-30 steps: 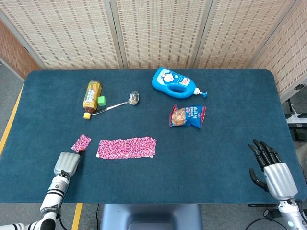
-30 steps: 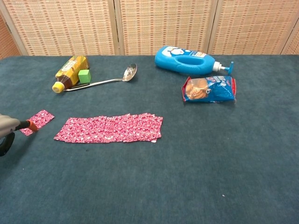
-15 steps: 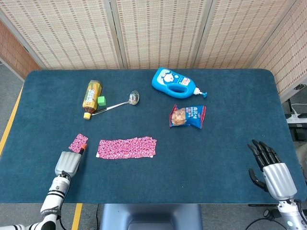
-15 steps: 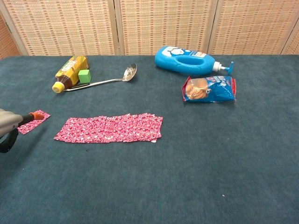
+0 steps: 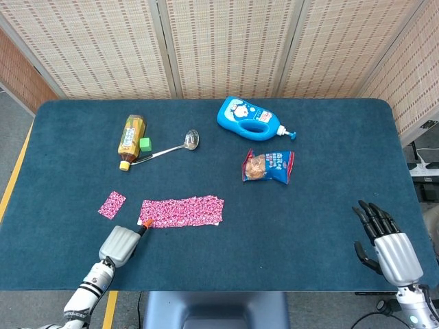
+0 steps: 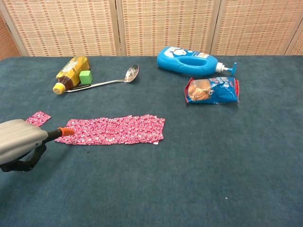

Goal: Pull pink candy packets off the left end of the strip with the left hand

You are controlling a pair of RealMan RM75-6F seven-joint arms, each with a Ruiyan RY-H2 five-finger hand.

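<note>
pink candy packets strip point(image 5: 181, 212) lies flat mid-counter; the left robot hand point(image 5: 121, 244) has its orange fingertip point(image 6: 65, 131) on the strip's left end, apparently pinning a packet to drag off, gripping nothing. one separated packet point(image 5: 112, 204) lies just left. the right robot hand point(image 5: 386, 243) idles, fingers apart, well away.

Matt, fuzzy dark-teal cloth all over the surface point(image 5: 329, 137), carpet-like nap. Shiny crinkly foil on the pink candy strip point(image 5: 182, 211) and the loose packet point(image 5: 112, 204). Glossy plastic on the blue pump bottle point(image 5: 247, 118), clear glossy plastic on the tea bottle point(image 5: 131, 136). Polished metal ladle point(image 5: 168, 148). Shiny film snack bag point(image 5: 268, 166). Smooth grey shell on the left hand point(image 6: 19, 141), matt black fingers point(image 5: 374, 216) on the right hand point(image 5: 386, 243).
</note>
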